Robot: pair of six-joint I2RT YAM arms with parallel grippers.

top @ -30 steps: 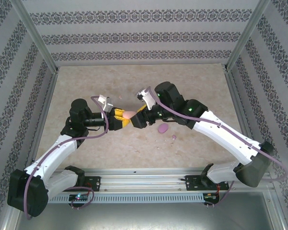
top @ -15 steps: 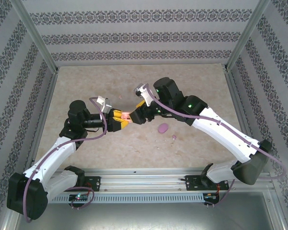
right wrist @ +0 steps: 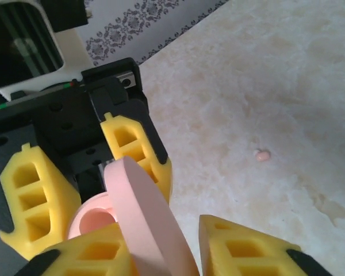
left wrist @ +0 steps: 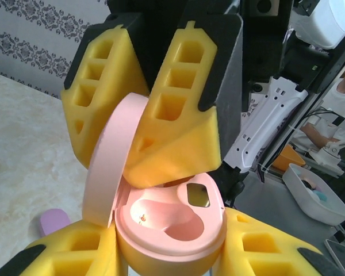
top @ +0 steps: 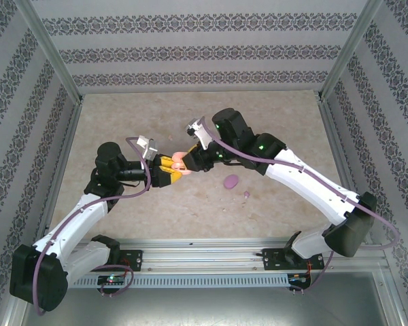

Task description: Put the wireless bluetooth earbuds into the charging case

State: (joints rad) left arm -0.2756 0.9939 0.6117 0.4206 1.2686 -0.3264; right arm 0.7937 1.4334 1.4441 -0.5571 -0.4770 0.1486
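A pink charging case (left wrist: 169, 221) sits upright with my left gripper (left wrist: 168, 248) shut on its base. Its lid (left wrist: 110, 164) is swung open to the left and the hollow inside holds no earbud. My right gripper (right wrist: 161, 227) is open and straddles the lid (right wrist: 141, 207); the lid leans on one finger with a gap to the other. In the top view the two grippers meet at mid-table, left gripper (top: 168, 168) and right gripper (top: 183, 160). One pale pink earbud (right wrist: 262, 155) lies on the table. A purple earbud (top: 246, 195) lies beside the purple case (top: 230, 180).
The purple case (left wrist: 53, 221) rests on the marbled tabletop (top: 272, 129) just right of the grippers. Patterned walls and metal frame posts (top: 54, 64) close in the table on three sides. A rail (top: 204, 255) runs along the near edge.
My right arm has shifted slightly left and toward the back, its gripper still at the pink case held by the left gripper. The left arm has barely moved.
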